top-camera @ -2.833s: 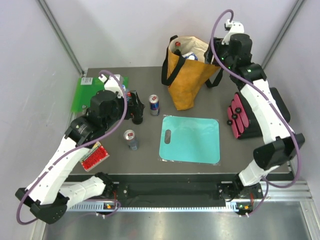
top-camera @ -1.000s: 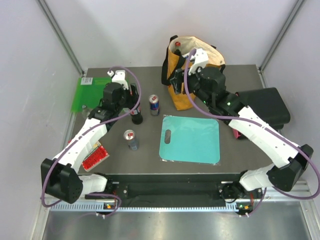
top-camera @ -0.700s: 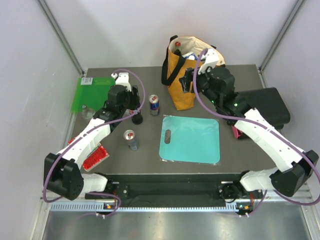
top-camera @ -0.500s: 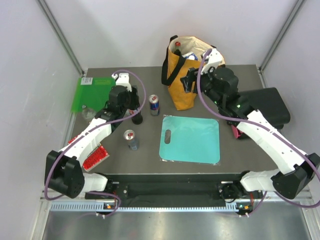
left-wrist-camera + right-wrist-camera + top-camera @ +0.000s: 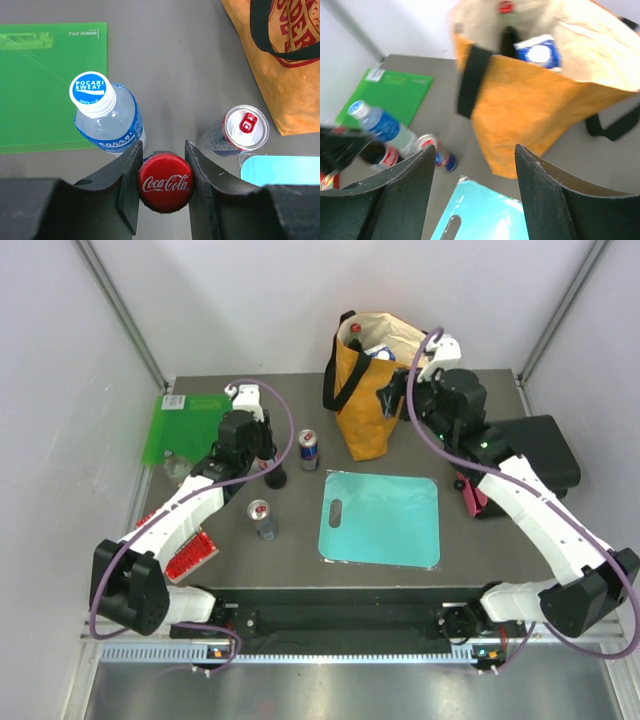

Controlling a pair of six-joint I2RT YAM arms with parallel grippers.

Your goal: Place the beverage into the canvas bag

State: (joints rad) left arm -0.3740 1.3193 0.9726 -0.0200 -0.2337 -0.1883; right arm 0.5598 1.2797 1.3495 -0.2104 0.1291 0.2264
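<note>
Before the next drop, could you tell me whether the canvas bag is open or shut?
Open: the canvas bag stands upright, mouth gaping, with its cream lining and a red-capped bottle visible inside.

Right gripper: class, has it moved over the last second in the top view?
Yes. The right gripper has shifted rightward across the front of the canvas bag.
</note>
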